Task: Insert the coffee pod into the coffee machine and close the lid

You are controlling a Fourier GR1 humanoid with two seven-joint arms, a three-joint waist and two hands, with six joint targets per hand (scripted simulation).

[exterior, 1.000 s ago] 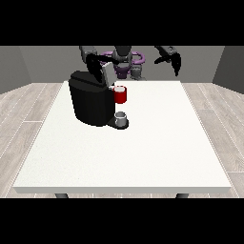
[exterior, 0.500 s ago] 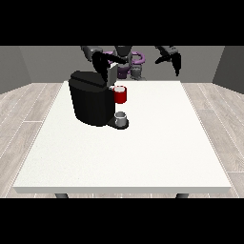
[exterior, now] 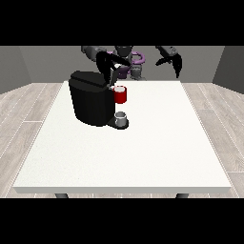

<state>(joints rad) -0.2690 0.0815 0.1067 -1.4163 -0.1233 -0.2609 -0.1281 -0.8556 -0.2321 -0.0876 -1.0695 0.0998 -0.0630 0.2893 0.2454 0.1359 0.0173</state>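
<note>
Since the robot hand at the view's left point(exterior: 112, 66) hangs right over the top of the coffee machine point(exterior: 90, 102), you are close to the spot that counts. That robot hand is up high, and the black machine is just under it and a little to its side. You cannot tell if its fingers are apart or together, because they look dark against the dark machine.

Look lower, under that robot hand. A red thing at the machine point(exterior: 120, 94) is just below it, at the machine's front. Further down, a grey thing point(exterior: 121, 117) stands on the machine's foot, on the table point(exterior: 143, 157). It is a mug, not the pod. It stands upright, straight down from the robot hand.

The robot hand at the view's right point(exterior: 172, 59) is well apart from the machine, off to the side and in the air. Its fingers hang down, relaxed, and it holds nothing.

So the nearer robot hand is the one at the view's left. Any next move likely goes down from there.
</note>
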